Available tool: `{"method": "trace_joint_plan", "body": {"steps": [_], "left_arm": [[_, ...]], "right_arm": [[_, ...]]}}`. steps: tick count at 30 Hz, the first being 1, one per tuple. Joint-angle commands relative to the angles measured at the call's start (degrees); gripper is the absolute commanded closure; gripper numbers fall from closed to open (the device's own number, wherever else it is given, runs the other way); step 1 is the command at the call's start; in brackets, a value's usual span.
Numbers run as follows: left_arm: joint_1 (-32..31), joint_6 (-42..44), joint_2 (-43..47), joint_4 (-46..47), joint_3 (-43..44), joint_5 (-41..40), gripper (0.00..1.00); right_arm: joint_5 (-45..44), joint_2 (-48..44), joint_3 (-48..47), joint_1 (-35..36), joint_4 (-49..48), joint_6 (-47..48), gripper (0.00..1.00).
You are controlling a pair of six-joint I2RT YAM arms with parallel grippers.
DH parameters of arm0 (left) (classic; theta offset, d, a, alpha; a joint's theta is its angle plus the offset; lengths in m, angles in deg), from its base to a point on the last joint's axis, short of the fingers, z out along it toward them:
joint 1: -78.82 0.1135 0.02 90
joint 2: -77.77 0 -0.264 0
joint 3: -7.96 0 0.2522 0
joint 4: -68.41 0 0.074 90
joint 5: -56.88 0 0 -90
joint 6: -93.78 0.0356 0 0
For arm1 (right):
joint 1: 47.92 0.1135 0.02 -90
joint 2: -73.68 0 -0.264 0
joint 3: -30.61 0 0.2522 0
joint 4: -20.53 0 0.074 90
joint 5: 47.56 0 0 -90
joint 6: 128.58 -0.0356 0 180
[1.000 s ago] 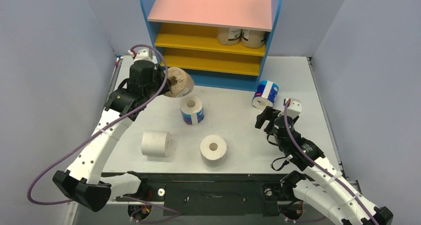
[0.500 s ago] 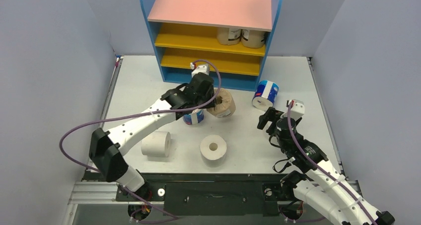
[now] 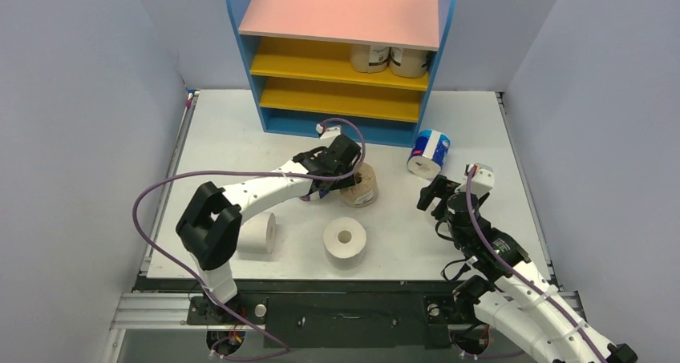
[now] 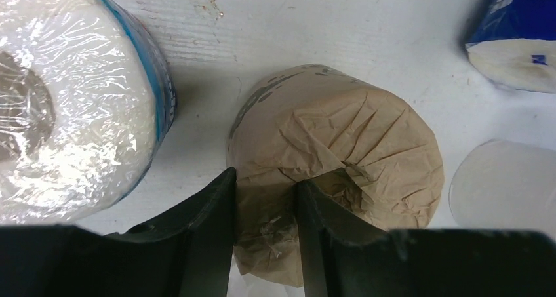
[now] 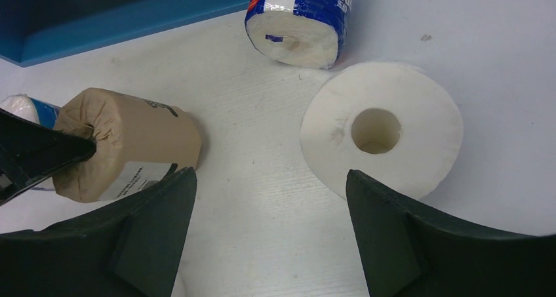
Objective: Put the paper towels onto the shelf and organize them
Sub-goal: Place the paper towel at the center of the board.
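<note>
the left tool [image 4: 264, 179], still clenched on the tan roll [image 3: 361, 188], has swung it from the shelf's [image 3: 337, 14] left front to before its middle. the right tool [image 5: 270, 174] stays spread, empty.

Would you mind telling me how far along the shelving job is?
Done: two labelled rolls on the upper yellow board of the shelf. In hand: left gripper shut on a tan-wrapped roll, short of the shelf; right gripper open. Left on the table: a blue-and-white roll by the shelf, a second blue-and-white roll beside the held one, a plain white roll on end, a second white roll on its side.
</note>
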Motion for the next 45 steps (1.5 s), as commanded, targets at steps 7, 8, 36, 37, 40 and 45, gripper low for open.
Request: {"method": "trace_joint_plan", "body": {"steps": [7, 8, 36, 37, 40, 45], "left_arm": [[-0.3, -0.9, -1.6, -0.7, 6.4, -3.0, 0.27], [-0.3, -0.7, -1.3, -1.2, 6.8, -3.4, 0.19], [-7.2, -19.8, 9.8, -11.4, 6.9, -14.6, 0.04], [-6.4, -21.0, 8.8, -12.3, 7.7, -14.3, 0.04], [-5.0, -24.0, 6.2, -16.6, 11.3, -12.1, 0.03], [-4.1, -32.4, 0.6, -22.0, 16.4, -10.3, 0.03]], "right_arm": [[-2.2, -1.0, 0.9, 0.2, -0.9, -0.3, 0.2], [-2.2, -0.9, 0.9, 0.3, -0.9, -0.3, 0.2], [-3.8, -2.8, 1.4, 0.3, -0.3, -0.9, 0.2], [-3.8, -3.0, 1.6, 0.3, -0.3, -0.9, 0.2], [-3.3, -2.8, 1.8, 0.3, -0.5, -1.1, 0.2], [-3.1, -2.9, 2.0, 0.3, -0.6, -1.0, 0.2]]}}
